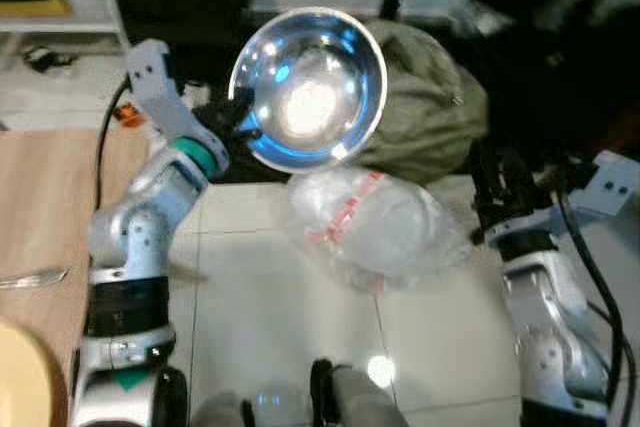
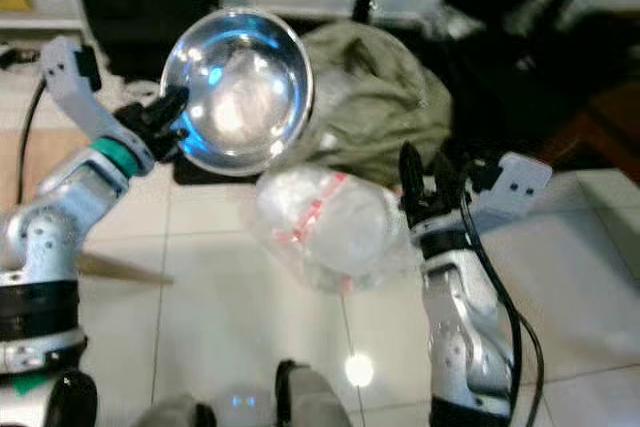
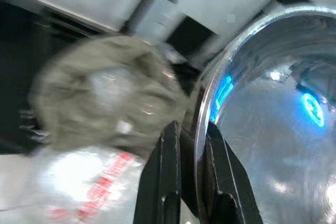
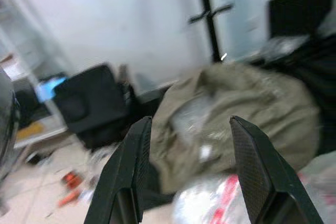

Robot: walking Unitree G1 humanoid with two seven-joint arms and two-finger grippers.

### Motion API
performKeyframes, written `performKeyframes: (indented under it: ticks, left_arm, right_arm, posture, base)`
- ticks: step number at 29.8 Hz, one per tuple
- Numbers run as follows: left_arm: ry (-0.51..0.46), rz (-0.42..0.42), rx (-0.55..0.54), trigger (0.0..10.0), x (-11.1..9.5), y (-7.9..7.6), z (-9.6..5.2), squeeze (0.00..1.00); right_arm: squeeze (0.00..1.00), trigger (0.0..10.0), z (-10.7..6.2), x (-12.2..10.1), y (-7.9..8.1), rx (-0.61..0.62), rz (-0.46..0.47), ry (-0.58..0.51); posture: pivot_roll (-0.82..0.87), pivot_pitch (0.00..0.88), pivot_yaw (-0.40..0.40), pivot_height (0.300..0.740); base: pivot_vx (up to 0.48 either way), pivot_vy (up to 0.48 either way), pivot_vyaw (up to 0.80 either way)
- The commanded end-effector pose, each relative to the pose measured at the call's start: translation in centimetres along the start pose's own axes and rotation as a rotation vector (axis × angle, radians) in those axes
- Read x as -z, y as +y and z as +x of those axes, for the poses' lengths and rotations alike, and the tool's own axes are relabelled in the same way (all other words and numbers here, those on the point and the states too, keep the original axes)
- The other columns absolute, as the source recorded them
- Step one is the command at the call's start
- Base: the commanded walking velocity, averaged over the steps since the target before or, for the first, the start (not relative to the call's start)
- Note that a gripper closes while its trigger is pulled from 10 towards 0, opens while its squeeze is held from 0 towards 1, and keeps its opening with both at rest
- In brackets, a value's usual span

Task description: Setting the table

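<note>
A shiny steel bowl [image 1: 310, 87] is held up in the air, tilted so its hollow faces me. My left gripper [image 1: 238, 119] is shut on its left rim; in the left wrist view the two black fingers [image 3: 170, 166] pinch the bowl's edge [image 3: 202, 124]. My right gripper [image 2: 428, 179] is raised at the right, open, with nothing between its fingers [image 4: 134, 166]. At the left lies the wooden table [image 1: 40, 207] with a piece of cutlery [image 1: 35, 277] on it and a pale plate edge [image 1: 20, 372] at its near corner.
An olive cloth bag [image 1: 425, 97] and a clear plastic bag with red print [image 1: 375, 222] lie on the white tiled floor [image 1: 270, 317] ahead. Dark furniture and a black stand [image 4: 207, 9] are behind them. Small clutter lies on the floor at the far left.
</note>
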State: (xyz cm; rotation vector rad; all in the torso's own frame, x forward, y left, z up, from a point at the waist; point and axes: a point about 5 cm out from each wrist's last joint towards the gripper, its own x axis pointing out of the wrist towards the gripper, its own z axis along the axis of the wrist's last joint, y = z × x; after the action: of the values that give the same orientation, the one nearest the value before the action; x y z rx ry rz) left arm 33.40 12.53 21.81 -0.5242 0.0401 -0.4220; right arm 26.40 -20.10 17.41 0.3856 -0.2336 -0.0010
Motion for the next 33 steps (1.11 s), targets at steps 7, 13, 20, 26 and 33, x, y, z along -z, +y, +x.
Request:
performKeyframes:
  ticks: [7,13,20,26,33]
  left_arm:
    - [-0.020,0.009,0.002,10.0,-0.45,0.12,-0.24,0.00]
    - [-0.018,0.008,0.004,10.0,-0.45,0.10,-0.21,0.00]
    - [-0.018,0.007,0.006,10.0,-0.45,0.07,-0.17,0.00]
    - [-0.018,0.007,0.007,10.0,-0.45,0.05,-0.16,0.00]
    - [-0.018,0.005,0.007,10.0,-0.44,0.08,-0.15,0.00]
  right_arm:
    - [0.00,10.0,-0.33,0.38,-0.23,0.014,0.001,0.017]
    - [0.00,10.0,-0.31,0.38,-0.21,0.014,0.001,0.017]
    - [0.00,10.0,-0.32,0.39,-0.20,0.015,0.001,0.017]
    - [0.00,10.0,-0.32,0.40,-0.20,0.015,0.001,0.017]
    - [0.00,10.0,-0.31,0.41,-0.20,0.015,0.001,0.016]
  posture:
    - [0.12,0.080,-0.016,0.740]
    - [0.12,0.079,-0.014,0.740]
    - [0.12,0.079,-0.014,0.740]
    - [0.12,0.079,-0.013,0.740]
    - [0.12,0.078,-0.014,0.740]
  base:
    - [0.000,0.000,-0.80]
    - [0.000,0.000,-0.80]
    - [0.000,0.000,-0.80]
    - [0.000,0.000,-0.80]
    - [0.000,0.000,-0.80]
